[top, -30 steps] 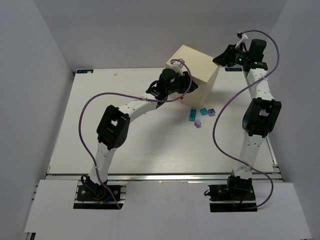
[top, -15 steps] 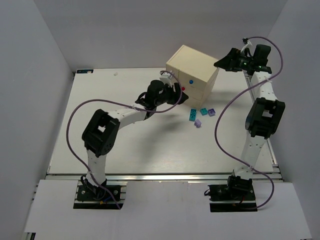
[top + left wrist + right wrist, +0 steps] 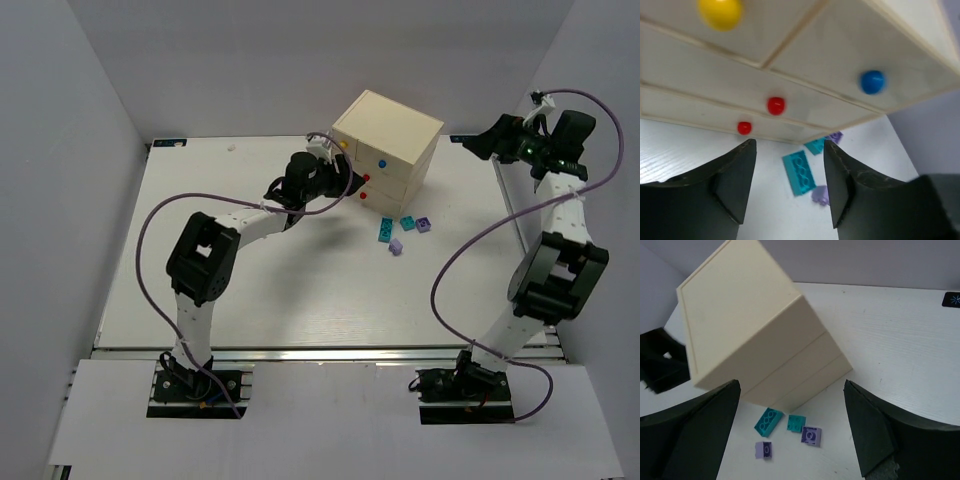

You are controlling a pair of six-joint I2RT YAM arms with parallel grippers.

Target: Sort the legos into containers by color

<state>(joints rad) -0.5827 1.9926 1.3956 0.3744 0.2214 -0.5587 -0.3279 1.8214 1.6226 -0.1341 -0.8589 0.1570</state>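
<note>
as far as the drawers [image 3: 805, 55] of the cream chest [image 3: 388, 135] show, all shut with their yellow, blue and red knobs facing out, no sorting can be confirmed. four legos [image 3: 408, 223], two teal and two lilac, lie loose on the worktop [image 3: 250, 290] just beside the chest's front corner. no other colours are in view, and whether any sit inside i cannot tell. most of the job looks left: a drawer opened, bricks dropped in by colour. the left jaws stand partly apart and empty, close before the red knobs [image 3: 775, 105], touching nothing. the right jaws gape wide and empty, raised well apart from the chest on its knobless side.
</note>
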